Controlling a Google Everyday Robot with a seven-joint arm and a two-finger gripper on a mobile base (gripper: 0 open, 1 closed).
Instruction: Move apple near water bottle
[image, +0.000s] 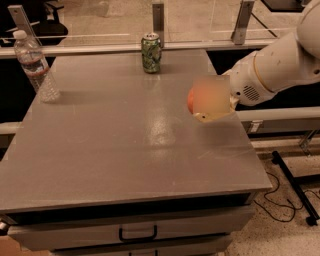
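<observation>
The apple shows as a red-orange edge inside my gripper, held a little above the right side of the grey table. The gripper is shut on the apple, and most of the fruit is hidden by a blurred patch in the picture. My white arm comes in from the right. The water bottle, clear with a white cap and a red-and-white label, stands upright at the far left back corner of the table, well away from the apple.
A green soda can stands at the back middle of the table. Metal posts and a rail run along the back edge. A drawer with a dark handle is below the front edge. Cables lie on the floor at the right.
</observation>
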